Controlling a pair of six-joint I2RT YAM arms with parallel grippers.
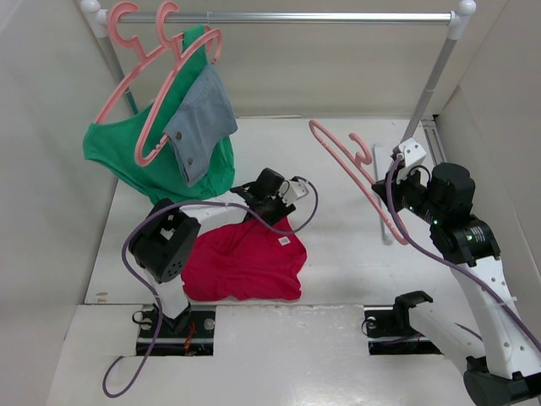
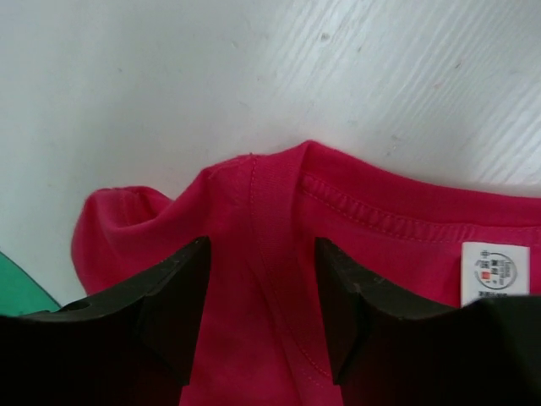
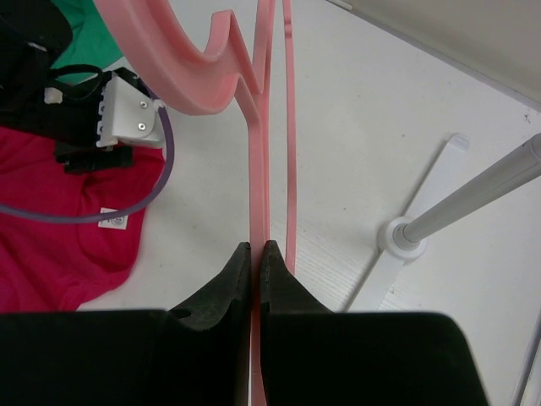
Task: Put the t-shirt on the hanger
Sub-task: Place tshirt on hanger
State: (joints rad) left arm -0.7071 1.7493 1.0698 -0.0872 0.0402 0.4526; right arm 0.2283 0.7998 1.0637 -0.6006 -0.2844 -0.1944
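Observation:
The crimson t-shirt point(image 1: 243, 262) lies crumpled on the table in front of the left arm, its white neck label point(image 1: 285, 241) facing up. My left gripper point(image 1: 272, 211) is open low over the collar; in the left wrist view the collar seam point(image 2: 270, 245) runs between the two fingers point(image 2: 173, 296), with the label point(image 2: 494, 275) at right. My right gripper point(image 1: 390, 196) is shut on the pink hanger point(image 1: 351, 165) and holds it in the air, hook pointing toward the back. The right wrist view shows the hanger bar point(image 3: 259, 169) pinched between the jaws, and the t-shirt point(image 3: 59, 237) at left.
A white clothes rail point(image 1: 287, 16) spans the back; its right post foot point(image 3: 404, 238) stands near the hanger. Two more pink hangers point(image 1: 148, 93) hang at its left with a green garment point(image 1: 114, 148) and a grey-blue denim piece point(image 1: 201, 123).

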